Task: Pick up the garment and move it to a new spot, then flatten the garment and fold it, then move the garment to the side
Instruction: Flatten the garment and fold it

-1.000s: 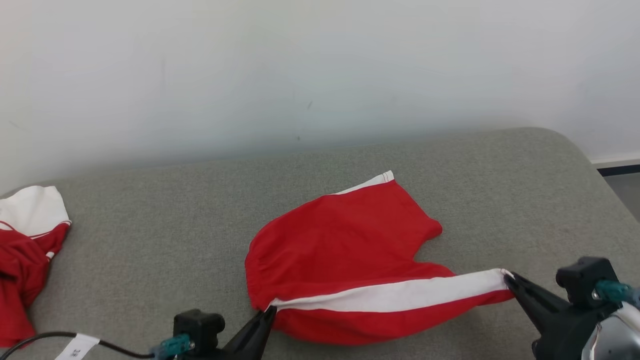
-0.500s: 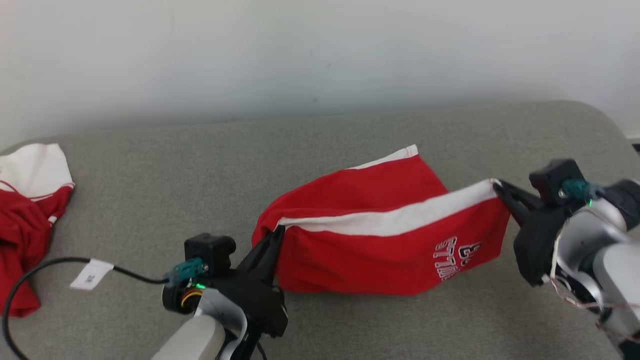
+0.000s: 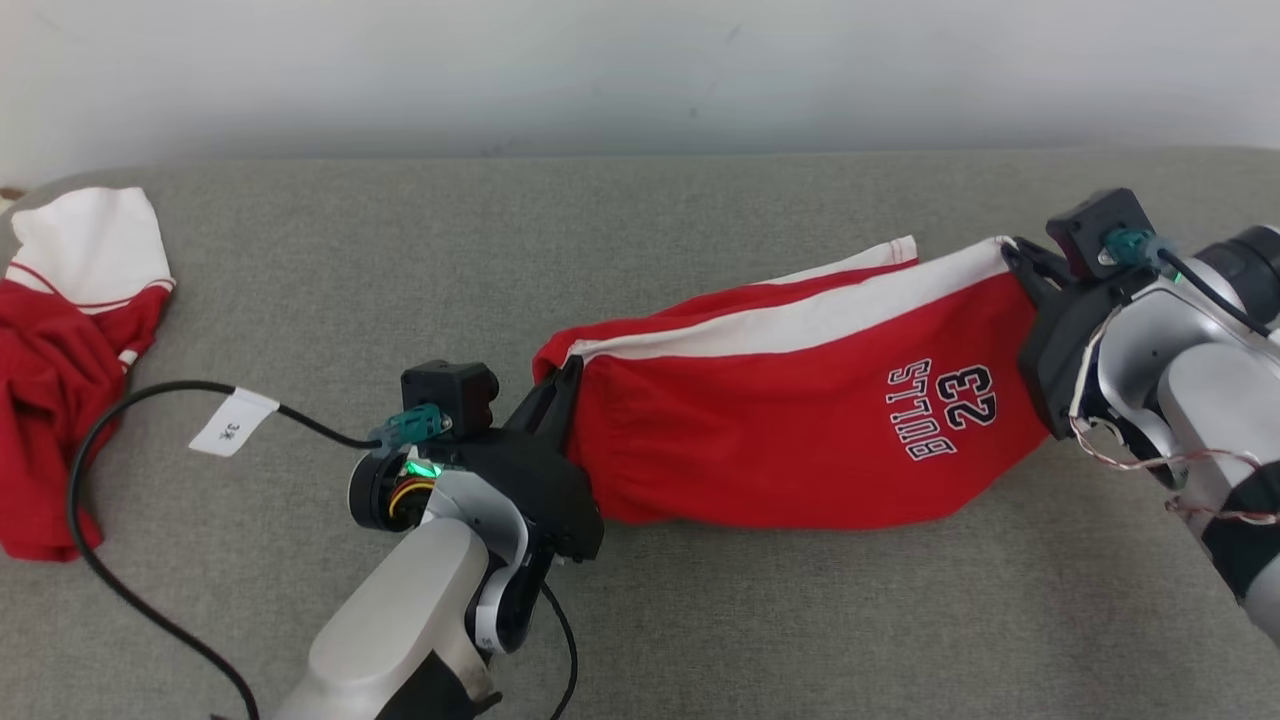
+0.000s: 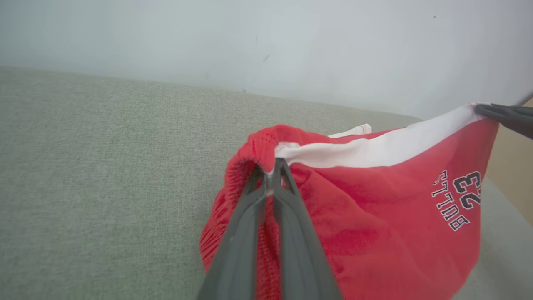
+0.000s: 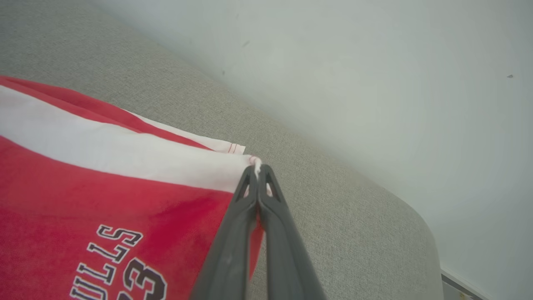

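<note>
Thing to move: the shorts (image 3: 800, 440), bright red, with a wide white stripe along the top edge
Behind the stripe: a thin red fold and a second white strip peek out at the back
Writing: black letters with white edges say BULLS and 23; they sit on the end near the right gripper (image 3: 1008, 246) and look turned sideways in the head view
Cloth: soft and thin, bunched and wrinkly at the waist end, smoother toward the end with the number
Where the shorts are: hung up between the two grippers and pulled long, over the grey cushion (image 3: 700, 220), from the middle to the right of the head view; the bottom edge hangs low, right by the cushion
Left gripper (image 3: 570, 368): fingers pressed together, pinching the bunched waist end where the white stripe begins
Right gripper: fingers pressed together, pinching the white corner at the other end
Other clothes: a red and white heap (image 3: 60, 340) lies at the far left of the cushion, well apart from the shorts
Cable (image 3: 130, 395): black, with a small white tag (image 3: 232, 424), running over the cushion to the left arm
Wall (image 3: 640, 70): pale and plain, behind the cushion
</note>
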